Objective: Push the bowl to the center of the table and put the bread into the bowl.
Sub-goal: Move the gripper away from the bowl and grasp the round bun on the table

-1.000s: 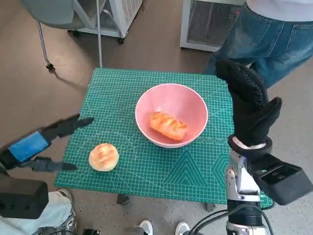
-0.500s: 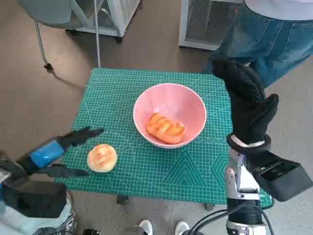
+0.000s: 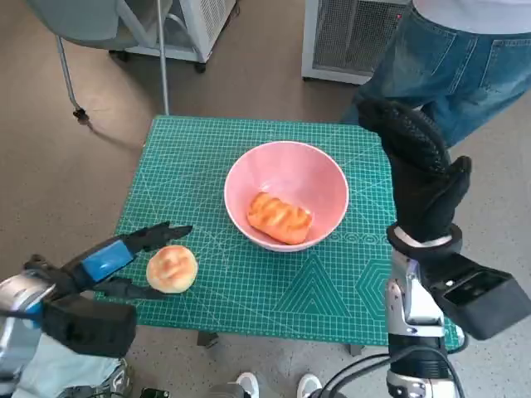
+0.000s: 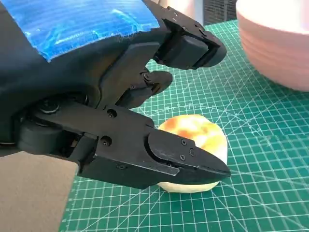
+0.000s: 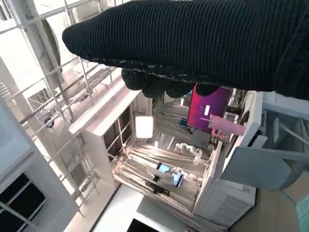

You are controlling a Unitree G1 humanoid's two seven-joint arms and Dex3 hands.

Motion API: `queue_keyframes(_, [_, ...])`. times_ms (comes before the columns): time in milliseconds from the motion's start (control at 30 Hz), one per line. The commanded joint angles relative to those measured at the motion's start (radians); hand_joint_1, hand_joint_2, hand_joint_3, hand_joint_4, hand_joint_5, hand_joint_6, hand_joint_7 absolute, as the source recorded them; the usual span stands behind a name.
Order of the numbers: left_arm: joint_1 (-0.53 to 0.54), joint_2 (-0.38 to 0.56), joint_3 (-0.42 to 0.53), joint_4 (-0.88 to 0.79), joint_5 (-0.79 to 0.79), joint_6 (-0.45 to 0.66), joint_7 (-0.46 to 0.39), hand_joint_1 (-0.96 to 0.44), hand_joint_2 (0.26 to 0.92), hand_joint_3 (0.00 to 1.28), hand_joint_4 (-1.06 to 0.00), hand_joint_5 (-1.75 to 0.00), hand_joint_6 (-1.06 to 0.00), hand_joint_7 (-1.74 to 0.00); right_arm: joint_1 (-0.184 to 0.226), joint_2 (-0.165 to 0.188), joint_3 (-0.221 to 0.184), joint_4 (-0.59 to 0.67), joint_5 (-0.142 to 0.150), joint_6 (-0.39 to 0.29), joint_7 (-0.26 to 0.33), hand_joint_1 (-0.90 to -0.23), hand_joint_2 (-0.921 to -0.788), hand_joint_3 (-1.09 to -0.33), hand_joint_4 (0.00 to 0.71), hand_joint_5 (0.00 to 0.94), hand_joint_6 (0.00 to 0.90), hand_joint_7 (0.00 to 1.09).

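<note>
- Green cutting mat (image 3: 249, 290) covers the small table, with bare floor around it and a person's jeans (image 3: 448, 66) beyond the far right corner.
- Bowl (image 3: 286, 195), pink, sits near the mat's middle, so the push looks finished.
- 1 loaf (image 3: 280, 217) lies inside the bowl already.
- 1 round bun (image 3: 172, 268) rests on the mat, left of the bowl and nearer the robot, well apart from it.
- Left hand (image 3: 116, 261) has its fingers spread on either side of the bun; the left wrist view shows 1 finger (image 4: 164, 154) crossing in front of it. I cannot tell whether any finger touches, and nothing is gripped. It seems poised to close on the bun.
- Right hand (image 3: 423, 178) is raised upright just right of the bowl, holding nothing, fingers together, probably parked out of the way.
</note>
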Motion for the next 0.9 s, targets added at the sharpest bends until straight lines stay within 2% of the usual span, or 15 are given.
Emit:
queue_keyframes(33, [-0.028, -0.022, -0.063, 0.067, 0.052, -0.026, 0.038, -0.10, 0.824, 0.01, -0.16, -0.01, -0.35, -0.01, 0.024, -0.007, -0.006, -0.005, 0.010, 0.019, 0.009, -0.585, -0.921, -0.791, 0.257, 0.035, -0.001, 0.69])
queue_keyframes(167, [-0.053, -0.031, -0.104, 0.122, 0.076, -0.033, 0.044, -0.08, 0.823, 0.01, -0.17, -0.01, -0.35, -0.01, 0.028, -0.009, -0.009, -0.012, 0.012, 0.025, 0.009, -0.583, -0.921, -0.793, 0.256, 0.035, -0.001, 0.69])
queue_keyframes(367, [-0.104, -0.039, -0.153, 0.196, 0.101, -0.032, 0.036, -0.02, 0.830, 0.01, -0.24, -0.03, -0.40, -0.03, 0.028, -0.007, -0.012, -0.018, 0.006, 0.033, 0.003, -0.587, -0.921, -0.792, 0.255, 0.036, -0.001, 0.70])
queue_keyframes(500, [-0.147, -0.034, -0.185, 0.236, 0.131, -0.020, 0.026, 0.04, 0.886, 0.03, -0.44, -0.09, -0.54, -0.12, 0.029, -0.004, -0.012, -0.019, 0.003, 0.034, 0.001, -0.586, -0.921, -0.792, 0.255, 0.037, -0.001, 0.70])
queue_keyframes(533, [-0.156, -0.031, -0.189, 0.243, 0.134, -0.023, 0.027, 0.04, 0.893, 0.03, -0.47, -0.10, -0.54, -0.15, 0.030, -0.003, -0.012, -0.019, 0.002, 0.033, 0.000, -0.586, -0.921, -0.792, 0.255, 0.038, -0.001, 0.70])
queue_keyframes(567, [-0.161, -0.029, -0.193, 0.248, 0.135, -0.024, 0.028, 0.05, 0.903, 0.05, -0.54, -0.18, -0.54, -0.29, 0.030, -0.002, -0.012, -0.019, 0.001, 0.033, -0.001, -0.585, -0.921, -0.792, 0.255, 0.038, -0.001, 0.70])
queue_keyframes(600, [-0.166, -0.026, -0.195, 0.254, 0.135, -0.030, 0.032, 0.05, 0.907, 0.05, -0.55, -0.23, -0.53, -0.37, 0.030, -0.001, -0.012, -0.020, 0.001, 0.032, -0.001, -0.585, -0.921, -0.792, 0.255, 0.038, -0.001, 0.70])
queue_keyframes(633, [-0.171, -0.024, -0.198, 0.259, 0.135, -0.035, 0.036, 0.03, 0.912, 0.11, -0.55, -0.63, -0.48, -0.73, 0.030, -0.001, -0.012, -0.018, 0.000, 0.032, -0.002, -0.585, -0.921, -0.792, 0.255, 0.038, -0.001, 0.70])
queue_keyframes(667, [-0.175, -0.020, -0.198, 0.264, 0.132, -0.048, 0.043, 0.02, 0.915, 0.16, -0.54, -0.89, -0.45, -0.96, 0.029, 0.000, -0.012, -0.017, 0.000, 0.031, -0.002, -0.584, -0.921, -0.792, 0.255, 0.038, -0.001, 0.70])
queue_keyframes(767, [-0.185, -0.006, -0.195, 0.279, 0.116, -0.087, 0.060, 0.01, 0.919, 0.16, -0.60, -1.19, -0.48, -1.13, 0.028, 0.000, -0.013, -0.014, -0.001, 0.029, -0.003, -0.584, -0.921, -0.792, 0.255, 0.039, -0.001, 0.70])
queue_keyframes(900, [-0.201, 0.011, -0.171, 0.301, 0.063, -0.147, 0.073, 0.00, 0.915, 0.13, -0.66, -1.20, -0.53, -1.21, 0.024, 0.000, -0.016, -0.007, -0.001, 0.028, -0.004, -0.584, -0.921, -0.791, 0.257, 0.041, -0.001, 0.70])
